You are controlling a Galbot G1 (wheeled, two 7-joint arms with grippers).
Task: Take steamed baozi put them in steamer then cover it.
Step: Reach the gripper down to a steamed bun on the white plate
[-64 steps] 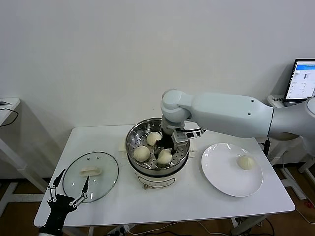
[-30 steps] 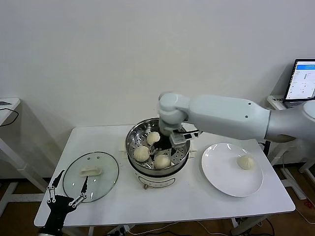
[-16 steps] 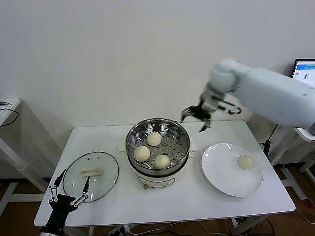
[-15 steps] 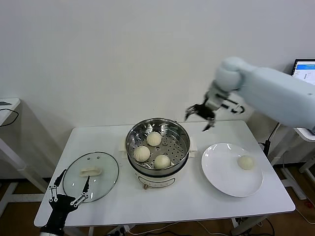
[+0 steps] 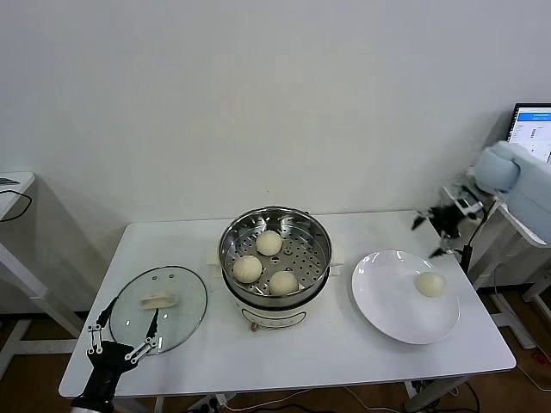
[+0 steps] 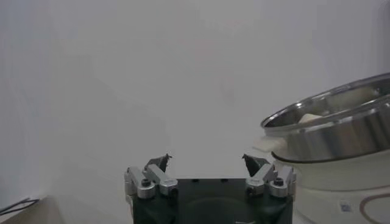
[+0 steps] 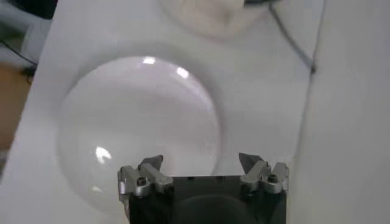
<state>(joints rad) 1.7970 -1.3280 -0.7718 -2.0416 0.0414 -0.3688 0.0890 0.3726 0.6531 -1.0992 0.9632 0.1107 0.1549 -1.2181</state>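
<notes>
The steamer (image 5: 275,258) stands mid-table with three baozi on its tray: one at the back (image 5: 269,243), one at the left (image 5: 248,268), one at the front (image 5: 284,282). The fourth baozi (image 5: 430,284) lies on the white plate (image 5: 387,305) at the right. The glass cover (image 5: 157,308) lies flat on the table at the left, handle up. My right gripper (image 5: 439,231) is open and empty in the air over the plate's far right side; its wrist view shows the gripper (image 7: 201,161) above the plate (image 7: 140,115). My left gripper (image 5: 116,344) is open, parked by the table's front left corner.
A laptop (image 5: 529,138) stands on a side table at the far right. The left wrist view shows the left gripper (image 6: 207,163) open, with the steamer (image 6: 332,131) to one side. The wall is close behind the table.
My right gripper has opened in the steamer, left a baozi there, come out and swung right to above the plate's far side. The left arm has not moved.
</notes>
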